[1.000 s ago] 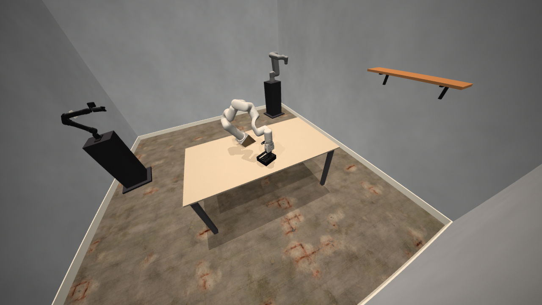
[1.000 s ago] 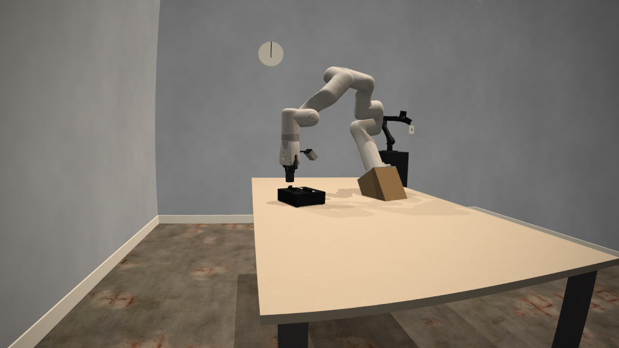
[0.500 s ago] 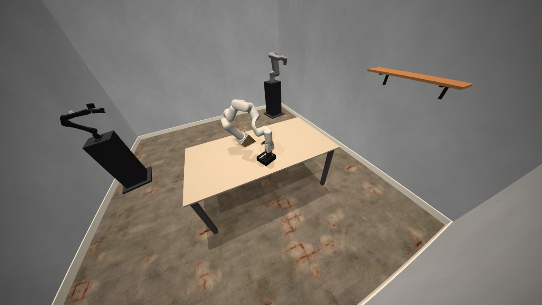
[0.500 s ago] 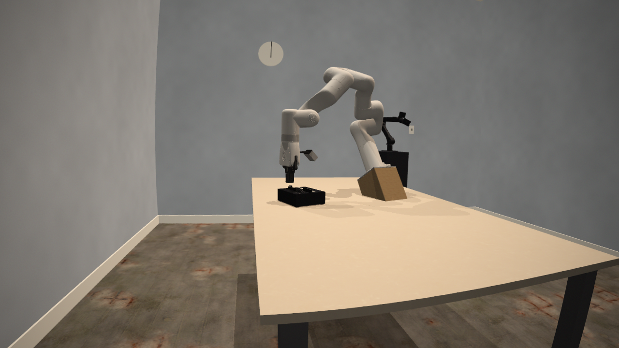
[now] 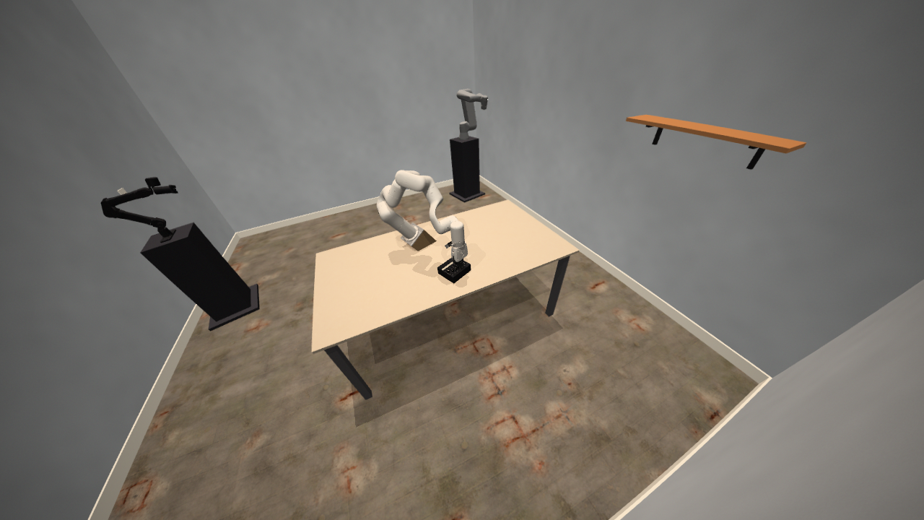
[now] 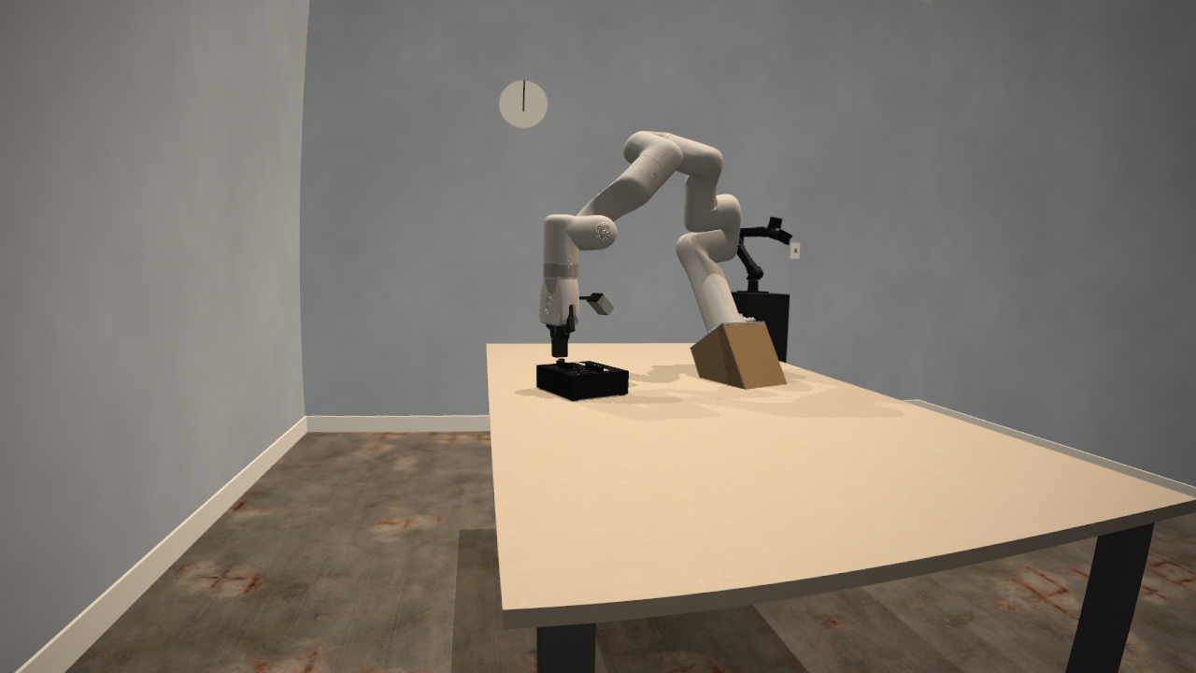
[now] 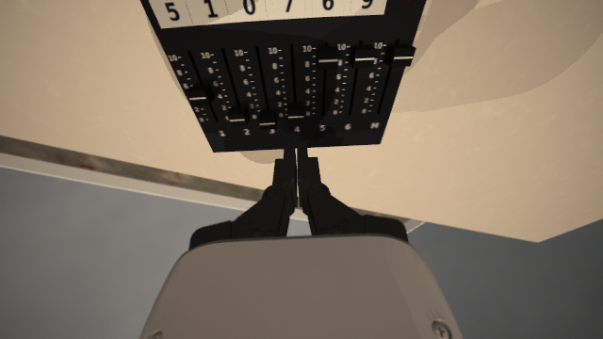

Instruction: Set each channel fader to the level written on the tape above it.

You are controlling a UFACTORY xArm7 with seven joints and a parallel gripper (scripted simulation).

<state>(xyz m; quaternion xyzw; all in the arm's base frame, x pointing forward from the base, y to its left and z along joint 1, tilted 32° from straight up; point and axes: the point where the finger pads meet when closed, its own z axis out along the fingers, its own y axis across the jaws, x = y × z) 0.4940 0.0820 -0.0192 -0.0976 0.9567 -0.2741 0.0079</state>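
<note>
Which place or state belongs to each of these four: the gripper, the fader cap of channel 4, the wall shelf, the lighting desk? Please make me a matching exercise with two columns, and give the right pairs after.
Things
1. gripper
2. channel 4 fader cap
3. wall shelf
4. lighting desk

Places and states
A. orange, fixed to the grey wall
B. near the bottom of its slot
C. black, standing on the table
D. jaws closed, with nothing between them

Right pairs: 1-D, 2-B, 3-A, 4-C

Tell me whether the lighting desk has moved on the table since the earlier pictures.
No. In the exterior view, the lighting desk sits in the same place relative to the brown block.
</note>
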